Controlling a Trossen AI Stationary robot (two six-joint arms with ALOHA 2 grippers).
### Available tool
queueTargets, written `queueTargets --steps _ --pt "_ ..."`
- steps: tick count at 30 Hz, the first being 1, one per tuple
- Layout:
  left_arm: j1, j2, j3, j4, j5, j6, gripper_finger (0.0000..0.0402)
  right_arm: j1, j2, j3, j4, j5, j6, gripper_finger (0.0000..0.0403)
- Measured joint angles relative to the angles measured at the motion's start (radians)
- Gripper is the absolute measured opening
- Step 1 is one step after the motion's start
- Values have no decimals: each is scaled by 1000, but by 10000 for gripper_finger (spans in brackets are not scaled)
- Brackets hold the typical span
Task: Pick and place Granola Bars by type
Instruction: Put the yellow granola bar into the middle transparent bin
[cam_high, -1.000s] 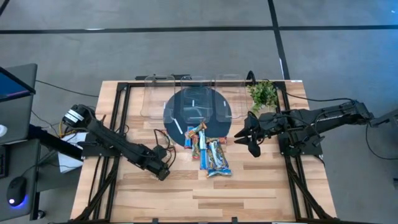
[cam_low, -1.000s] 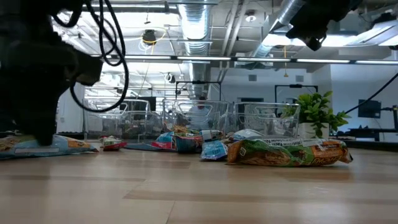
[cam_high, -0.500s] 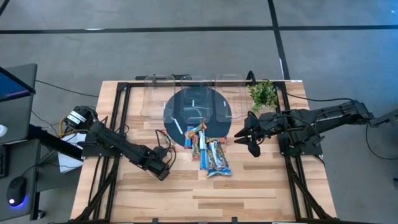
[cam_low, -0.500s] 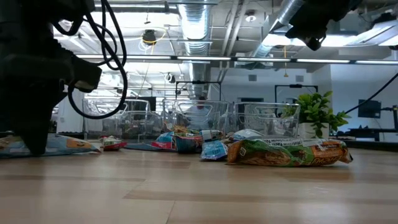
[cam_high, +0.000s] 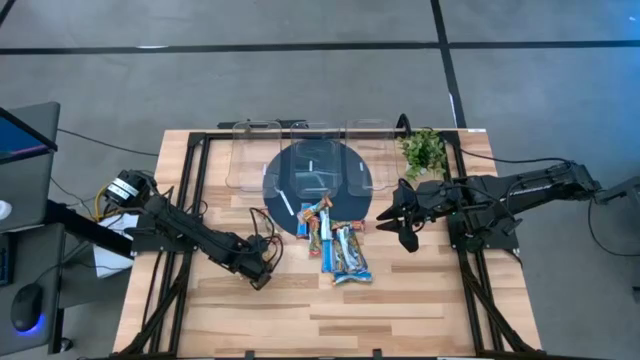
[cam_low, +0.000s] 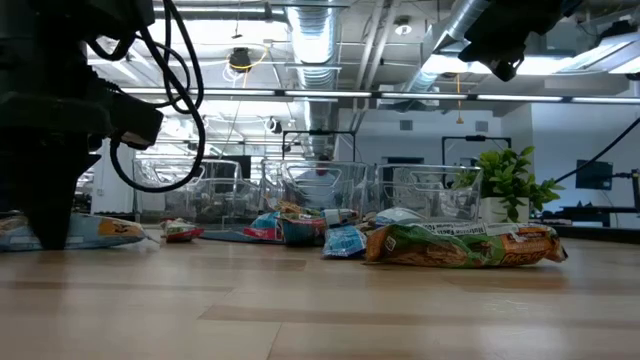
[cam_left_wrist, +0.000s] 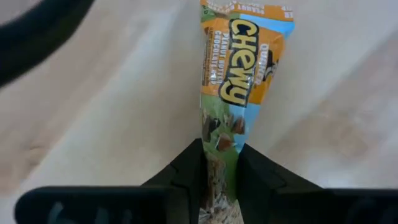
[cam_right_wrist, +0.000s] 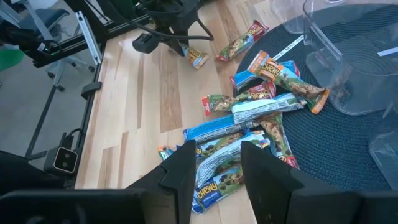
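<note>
Pinching a Quaker Chewy granola bar (cam_left_wrist: 239, 74) around its middle, the left end effector (cam_left_wrist: 219, 168) has its two dark fingers closed on the wrapper, so the orange and blue pack sticks out past the fingertips over the bare wood. That middle hold suits a flat, slippery wrapper: the jaws take the body and leave the ends free to lift clear. In the high view this end effector sits low at the left of the tabletop (cam_high: 420, 300), well apart from the main heap.

Further right lies the pile of granola bars (cam_high: 335, 240), overlapping one another, some on the wood and some on the edge of the round dark mat (cam_high: 290, 175). On the mat's far side stand clear plastic bins (cam_high: 250, 150), probably one for each type. A small green plant (cam_high: 424, 150) sits at the far right.

Waiting to the right of the heap, raised off the wood, is the right end effector (cam_right_wrist: 214, 165), its fingers partly apart with nothing between them.
</note>
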Motion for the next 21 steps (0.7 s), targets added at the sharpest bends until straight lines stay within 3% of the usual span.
queueTargets --steps 4,11,21 --pt "5 -36 35 30 33 78 68 -2 0 0 0 0 -2 118" --pt "64 -108 114 16 -9 216 68 -30 0 0 -1 0 -8 118" --pt "236 -195 243 20 -371 510 68 -59 0 0 15 0 -9 118"
